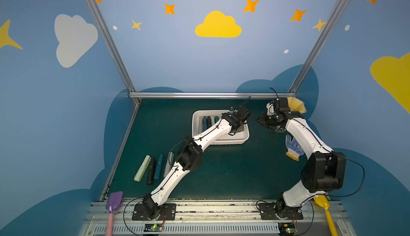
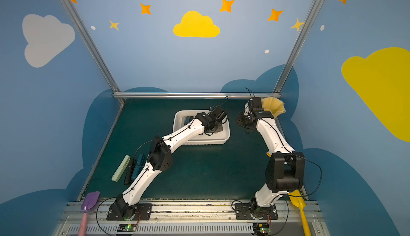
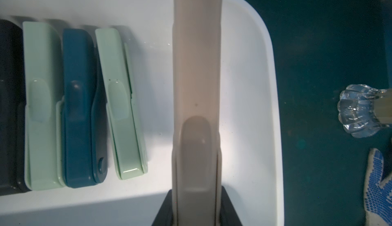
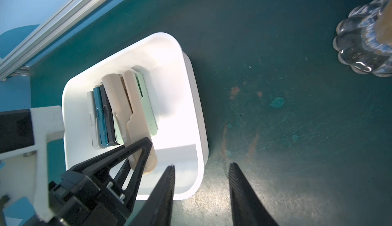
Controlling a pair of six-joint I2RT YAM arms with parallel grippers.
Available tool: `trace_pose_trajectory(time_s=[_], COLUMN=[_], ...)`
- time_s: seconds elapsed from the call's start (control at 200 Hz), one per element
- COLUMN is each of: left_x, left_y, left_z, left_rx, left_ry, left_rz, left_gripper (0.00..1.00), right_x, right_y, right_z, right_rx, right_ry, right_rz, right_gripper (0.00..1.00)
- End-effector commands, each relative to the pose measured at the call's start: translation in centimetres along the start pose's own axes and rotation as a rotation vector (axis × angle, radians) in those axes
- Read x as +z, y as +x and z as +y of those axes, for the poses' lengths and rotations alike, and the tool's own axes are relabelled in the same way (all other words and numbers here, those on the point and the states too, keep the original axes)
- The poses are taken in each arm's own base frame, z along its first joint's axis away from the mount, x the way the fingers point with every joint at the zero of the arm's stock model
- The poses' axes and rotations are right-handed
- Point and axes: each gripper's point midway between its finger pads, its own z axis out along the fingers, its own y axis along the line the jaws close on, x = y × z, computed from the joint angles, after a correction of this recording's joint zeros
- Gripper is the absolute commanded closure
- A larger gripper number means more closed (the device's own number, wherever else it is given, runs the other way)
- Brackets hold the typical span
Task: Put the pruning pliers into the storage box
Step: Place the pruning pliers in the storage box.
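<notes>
"On the mat (image 1: 221,179), what's biggest?"

"My two arms. The left arm (image 1: 213,135) stretches to the box (image 1: 195,124) at the back. The right arm (image 1: 306,135) bends in beside it, its wrist near the yellow vase (image 1: 297,106)."

"Next down?"

"The box: white, shallow, flat on the mat. Then a purple shovel (image 1: 114,198) and a yellow shovel (image 1: 324,203) at the front corners, and a dotted glove (image 1: 294,146) by my right arm."

"And the pliers?"

"Four lie side by side near the mat's left edge, well apart from the box: pale green (image 1: 143,168), black (image 1: 151,172), teal (image 1: 159,166) and grey (image 1: 168,166), the grey partly behind my arm. More lie in a row inside the box (image 3: 78,108)."

"Left gripper?"

"My left gripper (image 3: 196,208) is clamped on one end of the beige pliers (image 3: 196,76). They reach over the bare strip between that row and the box wall. I cannot tell whether they touch the floor."

"Right gripper?"

"My right gripper (image 4: 202,171) has its jaws apart, nothing between them, over the mat just beside the box."
</notes>
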Motion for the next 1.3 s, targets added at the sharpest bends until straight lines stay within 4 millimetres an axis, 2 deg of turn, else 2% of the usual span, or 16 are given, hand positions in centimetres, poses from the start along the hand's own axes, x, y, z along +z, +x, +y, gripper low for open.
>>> trace_pose_trajectory(time_s=[0.0,0.205,0.581,0.891,1.291], left_x=[0.7,2.2,4.2,5.7,6.3], left_y=[-0.5,0.2,-0.4,-0.2,-0.7], left_z=[1.0,1.5,0.8,2.1,3.6], left_rx=[-0.046,-0.065,-0.077,-0.077,-0.089], left_ry=[-0.058,-0.098,-0.086,-0.126,-0.167], left_rz=[-0.043,-0.057,-0.106,-0.106,-0.111], left_gripper=[0.77,0.75,0.74,0.73,0.69], right_x=[-0.7,-0.5,0.1,0.3,0.6], right_y=[-0.2,0.0,0.1,0.1,0.1], right_z=[0.3,0.6,0.7,0.7,0.8], right_rx=[0.005,0.005,0.011,0.014,0.017], right_ry=[-0.022,-0.038,-0.052,-0.059,-0.068], right_rz=[-0.019,-0.015,-0.009,-0.007,-0.001], right_gripper=[0.6,0.6,0.6,0.6,0.61])
